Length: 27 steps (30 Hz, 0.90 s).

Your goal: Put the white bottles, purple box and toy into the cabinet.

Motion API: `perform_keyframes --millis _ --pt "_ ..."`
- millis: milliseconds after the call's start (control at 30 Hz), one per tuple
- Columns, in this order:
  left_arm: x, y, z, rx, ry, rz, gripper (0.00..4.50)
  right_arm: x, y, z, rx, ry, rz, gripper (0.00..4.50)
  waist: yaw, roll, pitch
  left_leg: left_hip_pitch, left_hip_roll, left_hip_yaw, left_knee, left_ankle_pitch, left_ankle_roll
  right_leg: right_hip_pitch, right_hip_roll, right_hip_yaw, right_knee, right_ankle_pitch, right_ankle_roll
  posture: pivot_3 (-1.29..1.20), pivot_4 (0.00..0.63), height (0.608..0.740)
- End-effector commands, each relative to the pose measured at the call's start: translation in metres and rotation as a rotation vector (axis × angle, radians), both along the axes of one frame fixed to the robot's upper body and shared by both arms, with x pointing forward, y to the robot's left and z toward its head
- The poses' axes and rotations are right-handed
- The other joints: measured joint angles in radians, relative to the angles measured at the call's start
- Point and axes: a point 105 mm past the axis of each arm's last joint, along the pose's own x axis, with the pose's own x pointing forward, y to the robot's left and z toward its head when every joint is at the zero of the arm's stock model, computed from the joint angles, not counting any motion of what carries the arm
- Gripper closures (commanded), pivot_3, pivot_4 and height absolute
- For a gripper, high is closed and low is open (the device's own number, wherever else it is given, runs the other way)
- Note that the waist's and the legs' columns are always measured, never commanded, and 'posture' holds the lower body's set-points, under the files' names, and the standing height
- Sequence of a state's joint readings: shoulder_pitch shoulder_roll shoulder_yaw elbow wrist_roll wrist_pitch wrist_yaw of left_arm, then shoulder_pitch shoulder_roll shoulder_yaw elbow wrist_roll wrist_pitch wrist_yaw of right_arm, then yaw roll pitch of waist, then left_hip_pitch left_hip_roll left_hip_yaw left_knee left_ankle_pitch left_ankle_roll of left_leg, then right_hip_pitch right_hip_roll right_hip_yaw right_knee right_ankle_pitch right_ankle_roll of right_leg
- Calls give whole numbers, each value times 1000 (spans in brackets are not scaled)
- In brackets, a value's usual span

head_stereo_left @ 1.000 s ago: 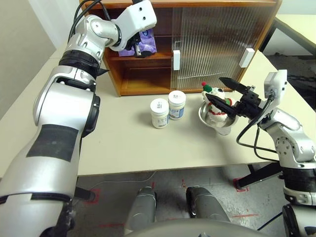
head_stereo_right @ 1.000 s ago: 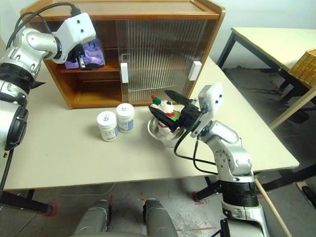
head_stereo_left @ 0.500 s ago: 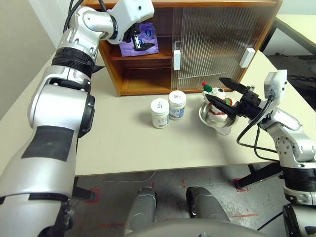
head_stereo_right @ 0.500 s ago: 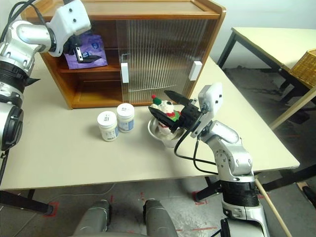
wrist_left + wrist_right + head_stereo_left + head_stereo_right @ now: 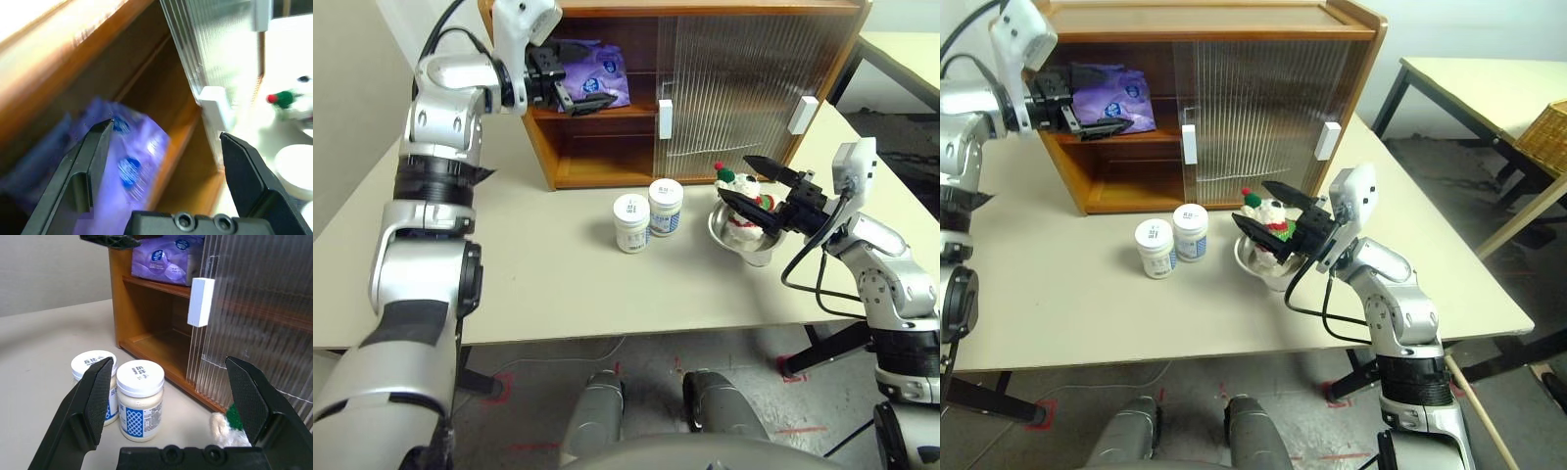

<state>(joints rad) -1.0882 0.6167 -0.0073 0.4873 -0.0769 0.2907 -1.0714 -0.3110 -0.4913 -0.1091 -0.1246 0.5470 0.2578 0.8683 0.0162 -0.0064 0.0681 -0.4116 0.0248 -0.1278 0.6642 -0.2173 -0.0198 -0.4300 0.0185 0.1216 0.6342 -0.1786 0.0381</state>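
purple box point(image 5: 592, 75) lies on upper shelf of cabinet point(image 5: 705, 29), behind open left side, so likely stowed | left gripper point(image 5: 576, 95) hangs apart and empty just outside that shelf | white bottles point(image 5: 648, 214) stand on table before cabinet, awaiting pickup | toy point(image 5: 741, 201) sits in steel bowl point(image 5: 736, 238) beside bottles | right gripper point(image 5: 756, 178) spread wide over toy, poised to grasp
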Motion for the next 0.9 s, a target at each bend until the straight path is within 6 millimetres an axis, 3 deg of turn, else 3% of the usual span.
perform_keyframes --millis 33,333,533,900 --pt "-8 3 -1 -79 36 16 1282 0 -1 1 -15 2 3 0 3 0 0 2 0 0 0 0 0 2 0 0 0 0 0 39 70 740" --pt "-5 -3 -36 -378 66 194 4453 -1 -1 0 -14 7 4 0 2 0 0 13 1 -2 -2 -8 -13 11 -1 2 -1 -1 1 36 76 740" --pt "13 5 -61 -483 32 375 4453 -1 -1 0 -12 7 0 0 3 -1 0 14 1 -2 -2 -8 -13 11 -2 2 -2 -1 1 26 81 740" --pt "18 10 -81 -521 19 490 4453 -3 -3 0 -13 8 -12 0 2 -2 1 13 0 -1 -4 -6 -10 11 -1 2 -4 -2 3 15 82 740"
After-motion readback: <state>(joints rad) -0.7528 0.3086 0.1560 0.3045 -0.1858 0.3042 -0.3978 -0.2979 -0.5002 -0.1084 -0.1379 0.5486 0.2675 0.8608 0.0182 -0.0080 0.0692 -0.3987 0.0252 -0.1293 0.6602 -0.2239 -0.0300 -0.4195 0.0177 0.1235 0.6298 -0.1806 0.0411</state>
